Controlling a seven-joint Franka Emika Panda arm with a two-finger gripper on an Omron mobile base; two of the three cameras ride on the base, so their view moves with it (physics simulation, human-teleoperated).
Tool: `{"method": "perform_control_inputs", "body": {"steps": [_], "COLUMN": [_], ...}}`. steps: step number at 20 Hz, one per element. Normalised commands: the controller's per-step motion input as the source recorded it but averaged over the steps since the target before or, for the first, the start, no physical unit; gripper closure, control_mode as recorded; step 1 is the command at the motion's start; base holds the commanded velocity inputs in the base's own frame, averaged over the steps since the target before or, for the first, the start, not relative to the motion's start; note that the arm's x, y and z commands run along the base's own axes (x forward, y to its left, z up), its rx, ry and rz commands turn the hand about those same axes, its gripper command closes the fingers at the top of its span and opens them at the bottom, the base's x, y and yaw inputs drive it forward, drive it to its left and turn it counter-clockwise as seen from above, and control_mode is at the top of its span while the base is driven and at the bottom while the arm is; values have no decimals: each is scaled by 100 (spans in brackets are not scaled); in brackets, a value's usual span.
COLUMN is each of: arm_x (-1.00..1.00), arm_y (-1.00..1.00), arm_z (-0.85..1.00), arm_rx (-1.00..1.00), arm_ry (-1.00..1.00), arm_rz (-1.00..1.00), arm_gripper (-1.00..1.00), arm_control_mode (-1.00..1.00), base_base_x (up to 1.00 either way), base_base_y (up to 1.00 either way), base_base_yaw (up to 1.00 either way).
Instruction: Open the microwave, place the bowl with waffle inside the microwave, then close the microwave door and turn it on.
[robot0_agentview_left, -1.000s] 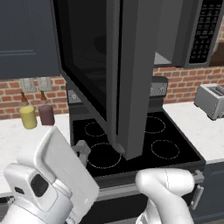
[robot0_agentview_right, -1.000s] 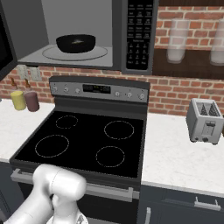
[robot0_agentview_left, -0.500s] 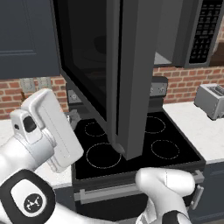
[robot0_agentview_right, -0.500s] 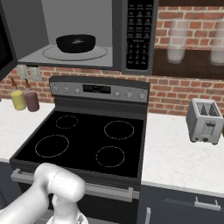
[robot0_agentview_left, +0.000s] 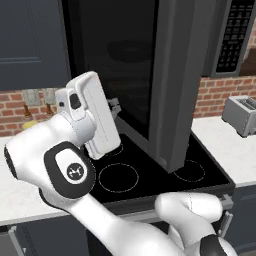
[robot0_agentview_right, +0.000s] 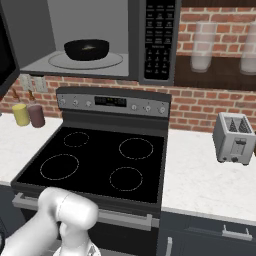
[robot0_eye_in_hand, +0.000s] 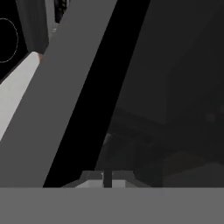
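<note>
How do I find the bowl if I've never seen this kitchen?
Look above the black stove for the open microwave on the wall. Inside, on its round glass plate, sits the bowl. It is small, round and black, unlike the yellow and maroon jars and the silver toaster down on the counter.

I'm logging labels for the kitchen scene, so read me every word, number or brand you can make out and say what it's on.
No text can be read anywhere.
Microwave keypad: rows of small pale button marks, too small to read.
Stove control panel: a dark display strip with faint marks, too blurred to read.
Robot arm joint: a round white logo symbol, no letters.
Toaster: no readable marking.
</note>
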Motion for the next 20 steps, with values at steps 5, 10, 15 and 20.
{"method": "perform_control_inputs", "body": {"steps": [5, 10, 15, 20], "arm_x": [43, 88, 100, 98], "arm_y": [-100, -82, -32, -2], "arm_z": [25, 30, 47, 60], "arm_rx": [0, 0, 1, 6], "arm_ry": [0, 0, -3, -11], "arm_rz": [0, 1, 11, 24], "arm_gripper": [100, 100, 100, 100], "arm_control_mode": [-100, -100, -100, -100], "base_base_x": [0, 0, 0, 0], "base_base_y": [0, 0, 0, 0], "base_base_yaw": [0, 0, 0, 0]}}
